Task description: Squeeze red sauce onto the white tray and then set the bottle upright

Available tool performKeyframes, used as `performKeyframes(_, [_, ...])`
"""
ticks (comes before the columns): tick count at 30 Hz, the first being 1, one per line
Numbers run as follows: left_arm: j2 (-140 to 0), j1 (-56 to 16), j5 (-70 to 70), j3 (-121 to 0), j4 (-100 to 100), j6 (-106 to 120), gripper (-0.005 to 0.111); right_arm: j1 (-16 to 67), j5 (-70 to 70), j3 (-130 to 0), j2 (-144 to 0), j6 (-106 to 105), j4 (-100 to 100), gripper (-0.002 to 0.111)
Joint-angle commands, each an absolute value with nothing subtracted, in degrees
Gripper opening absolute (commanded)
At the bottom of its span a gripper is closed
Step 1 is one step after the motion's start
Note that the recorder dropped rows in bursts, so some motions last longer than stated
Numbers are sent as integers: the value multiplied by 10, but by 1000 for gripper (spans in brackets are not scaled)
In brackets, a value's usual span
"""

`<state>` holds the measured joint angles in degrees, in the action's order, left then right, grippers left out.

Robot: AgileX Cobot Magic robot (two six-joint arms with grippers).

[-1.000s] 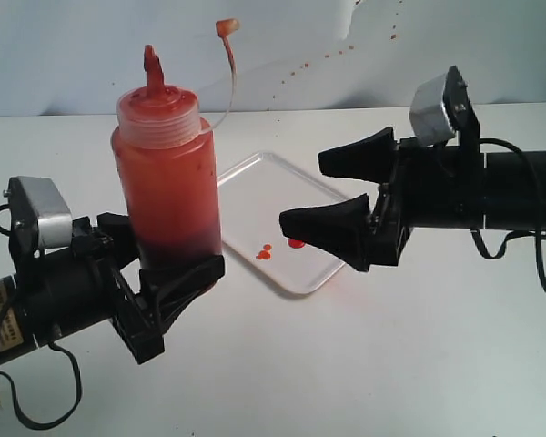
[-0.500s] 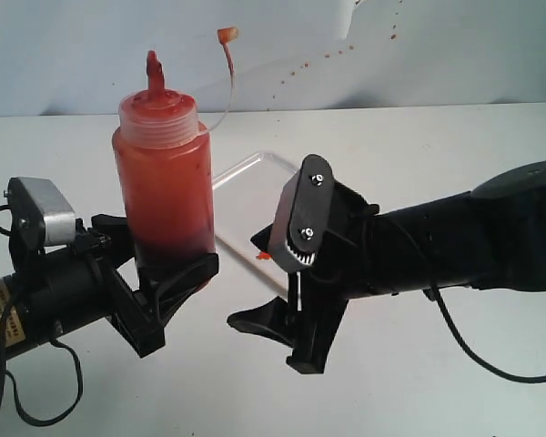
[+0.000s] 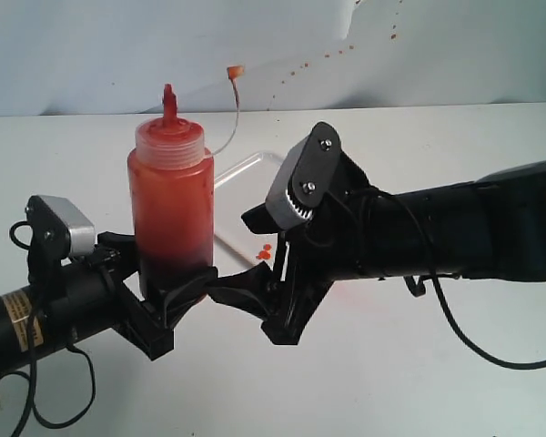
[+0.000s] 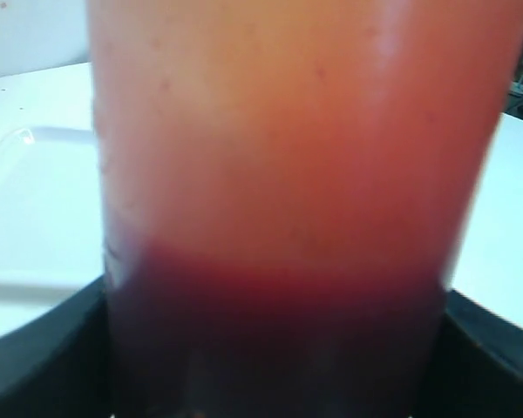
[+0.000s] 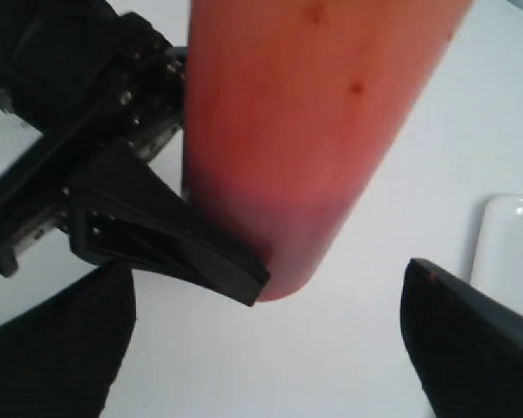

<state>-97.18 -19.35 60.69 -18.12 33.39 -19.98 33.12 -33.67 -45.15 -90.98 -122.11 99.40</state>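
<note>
The bottle point(image 3: 171, 205) is upright, tinted red-orange, with its nozzle up and its tethered tip cap point(image 3: 235, 70) hanging open. My left gripper point(image 3: 175, 289) is shut on the bottle's lower end; in the left wrist view the bottle point(image 4: 279, 174) fills the frame between the fingers. My right gripper point(image 3: 232, 257) is open, reaching across with its jaws either side of the bottle's base but apart from it. The right wrist view shows the bottle point(image 5: 305, 131), the left finger point(image 5: 174, 248) and my right gripper point(image 5: 270, 366). Red sauce drops point(image 3: 266, 250) lie on the white tray point(image 3: 246, 168), mostly hidden.
The white tabletop point(image 3: 419, 364) spreads all round. The right arm's body point(image 3: 437, 237) crosses the middle and covers most of the tray. A tray corner point(image 5: 514, 231) shows beside the right finger. Small red specks dot the back wall point(image 3: 328, 55).
The right arm has swung in from the right, rolled over and reached to the bottle's base. The left gripper has carried the bottle slightly right and lower.
</note>
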Motion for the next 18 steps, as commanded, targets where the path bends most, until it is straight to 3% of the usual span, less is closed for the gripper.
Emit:
performKeyframes(1, [-1007, -193, 686, -183, 325, -166, 0, 332, -357, -473, -911, -1228, 999, 76])
performKeyframes(18, [-1021, -193, 700, -183, 337, -130, 0, 337, -415, -556, -1001, -1185, 999, 75])
